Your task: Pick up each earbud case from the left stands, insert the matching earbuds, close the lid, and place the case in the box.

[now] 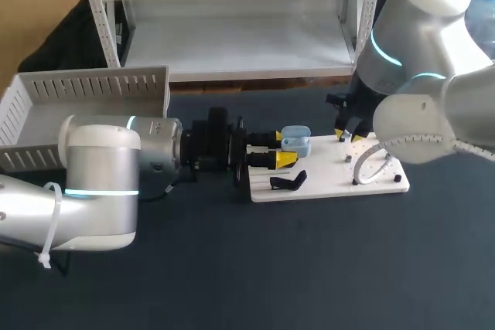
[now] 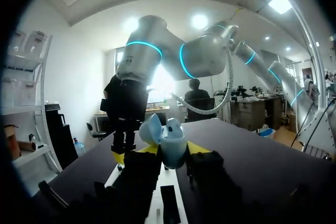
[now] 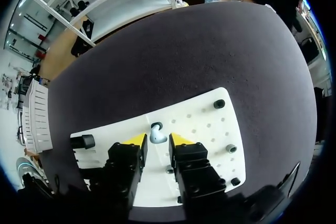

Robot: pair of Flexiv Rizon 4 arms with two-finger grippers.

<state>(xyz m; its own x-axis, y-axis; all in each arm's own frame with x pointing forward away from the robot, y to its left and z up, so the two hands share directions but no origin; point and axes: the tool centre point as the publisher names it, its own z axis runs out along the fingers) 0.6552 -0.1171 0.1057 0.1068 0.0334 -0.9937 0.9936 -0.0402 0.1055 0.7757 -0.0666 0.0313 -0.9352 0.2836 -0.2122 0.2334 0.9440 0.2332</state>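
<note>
Earbud case (image 1: pixel 295 141): a small, rounded, pale blue shell. The left gripper (image 1: pixel 285 150) clamps it between its two yellow tips, just above the near-left part of the white board (image 1: pixel 325 183). The left arm comes in low along the table (image 1: pixel 232 268).

Left wrist view: the lid (image 2: pixel 150 128) shows as open, tilted back to one side of the case (image 2: pixel 173 148). The left gripper (image 2: pixel 173 151) presses the shell from both sides. Ahead of it the right arm's fingers (image 2: pixel 118 156) point down at the board (image 2: pixel 164 182).

Right wrist view: this view shows a single pale blue-grey earbud (image 3: pixel 156 133) lying on the board (image 3: pixel 210 129). The right gripper (image 3: pixel 157 140) stands over it, fingers narrow, one on either side; a thin gap seems to remain on each side. In the head view that earbud shows between the right gripper's tips.

Surroundings: black pegs (image 3: pixel 219 104) stand at the board's corners, and a larger black peg (image 3: pixel 82 141) stands at its far-left end. A black bracket (image 1: pixel 288 182) lies on the board near the left gripper. The box (image 1: pixel 85 102), white with slotted walls, sits at the table's left, well apart from the board and partly covered by the left arm. The right arm's bulk covers the table's right rear corner.
</note>
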